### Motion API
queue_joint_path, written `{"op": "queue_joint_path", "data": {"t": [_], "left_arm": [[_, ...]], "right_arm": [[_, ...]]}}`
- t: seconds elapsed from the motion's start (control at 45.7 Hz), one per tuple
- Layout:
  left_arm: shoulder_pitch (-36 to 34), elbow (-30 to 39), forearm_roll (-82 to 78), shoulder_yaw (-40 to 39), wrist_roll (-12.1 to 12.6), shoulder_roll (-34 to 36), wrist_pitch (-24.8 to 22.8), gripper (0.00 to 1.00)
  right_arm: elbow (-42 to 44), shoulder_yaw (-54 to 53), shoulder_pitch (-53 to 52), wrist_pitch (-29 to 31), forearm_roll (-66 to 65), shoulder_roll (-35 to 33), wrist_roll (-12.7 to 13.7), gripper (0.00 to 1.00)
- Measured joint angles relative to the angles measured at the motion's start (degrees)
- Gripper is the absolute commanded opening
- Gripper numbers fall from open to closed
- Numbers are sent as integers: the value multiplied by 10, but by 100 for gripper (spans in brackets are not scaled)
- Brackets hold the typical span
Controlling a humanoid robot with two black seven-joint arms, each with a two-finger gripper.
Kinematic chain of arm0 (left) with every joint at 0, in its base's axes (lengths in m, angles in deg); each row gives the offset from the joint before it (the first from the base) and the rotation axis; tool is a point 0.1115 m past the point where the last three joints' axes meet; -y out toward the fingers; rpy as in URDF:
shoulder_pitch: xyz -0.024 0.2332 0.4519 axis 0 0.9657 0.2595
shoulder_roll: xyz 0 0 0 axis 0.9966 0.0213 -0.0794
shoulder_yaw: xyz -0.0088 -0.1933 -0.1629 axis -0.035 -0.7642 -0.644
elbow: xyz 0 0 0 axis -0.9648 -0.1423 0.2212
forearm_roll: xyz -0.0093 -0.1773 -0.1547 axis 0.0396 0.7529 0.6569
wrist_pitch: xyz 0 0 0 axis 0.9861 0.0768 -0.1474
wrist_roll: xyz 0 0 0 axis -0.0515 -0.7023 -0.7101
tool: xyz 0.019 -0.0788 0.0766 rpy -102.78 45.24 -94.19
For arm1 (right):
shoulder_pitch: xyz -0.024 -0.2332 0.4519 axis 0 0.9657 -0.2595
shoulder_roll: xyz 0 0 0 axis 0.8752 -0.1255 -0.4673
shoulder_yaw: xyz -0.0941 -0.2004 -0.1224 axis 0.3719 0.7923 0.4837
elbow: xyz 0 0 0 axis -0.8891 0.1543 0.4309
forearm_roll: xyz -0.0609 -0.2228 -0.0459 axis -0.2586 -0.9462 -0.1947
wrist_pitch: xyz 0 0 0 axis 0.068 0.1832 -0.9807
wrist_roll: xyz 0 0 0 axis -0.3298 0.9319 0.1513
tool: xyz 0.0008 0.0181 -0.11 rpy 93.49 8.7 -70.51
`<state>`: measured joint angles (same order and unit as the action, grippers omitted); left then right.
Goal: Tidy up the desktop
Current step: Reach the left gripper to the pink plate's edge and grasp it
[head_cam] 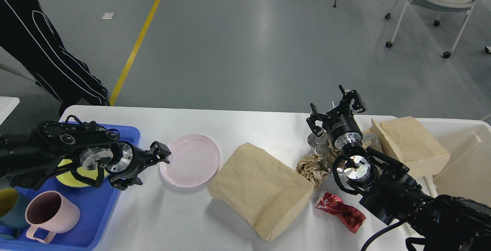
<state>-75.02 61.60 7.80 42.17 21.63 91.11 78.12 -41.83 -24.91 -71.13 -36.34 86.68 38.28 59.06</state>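
Note:
The white desktop (249, 126) holds a pink plate (190, 161), a large flat brown paper bag (261, 189), a crumpled brown paper ball (312, 168) and a crushed red foil wrapper (339, 210). A clear crinkled item (319, 142) lies partly hidden behind my right wrist. My left gripper (147, 166) is open and empty, just left of the pink plate at the tray's right edge. My right gripper (334, 109) is open and empty, raised over the table's far edge, beyond the paper ball.
A blue tray (99, 208) at the left holds a pink mug (51, 214), a yellow-green plate (73, 176) and a teal cup (7, 205). A second brown bag (410, 143) leans on an off-white bin (464, 155) at the right. A person's legs (46, 47) stand beyond the far left corner.

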Motion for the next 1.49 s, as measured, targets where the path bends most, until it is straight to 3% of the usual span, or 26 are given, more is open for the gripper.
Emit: {"op": "queue_joint_path", "data": {"t": [0.285,0.526,0.92,1.226,1.402,1.489], "left_arm": [[41,-15,13,-9,-7,-47,106,87],[49,-16,13,-13,-31,-57,115,75],[68,-41,13,-11,-39,-75,142,59],[82,-58,12,-8,-56,-78,154,24],[86,-58,12,-7,-57,-81,154,13],[87,-58,12,-7,-57,-83,154,0]], "right_arm": [[0,0,0,0,0,0,0,100],[0,0,0,0,0,0,0,100],[0,0,0,0,0,0,0,100],[0,0,0,0,0,0,0,100],[0,0,0,0,0,0,0,100],[0,0,0,0,0,0,0,100]]}}
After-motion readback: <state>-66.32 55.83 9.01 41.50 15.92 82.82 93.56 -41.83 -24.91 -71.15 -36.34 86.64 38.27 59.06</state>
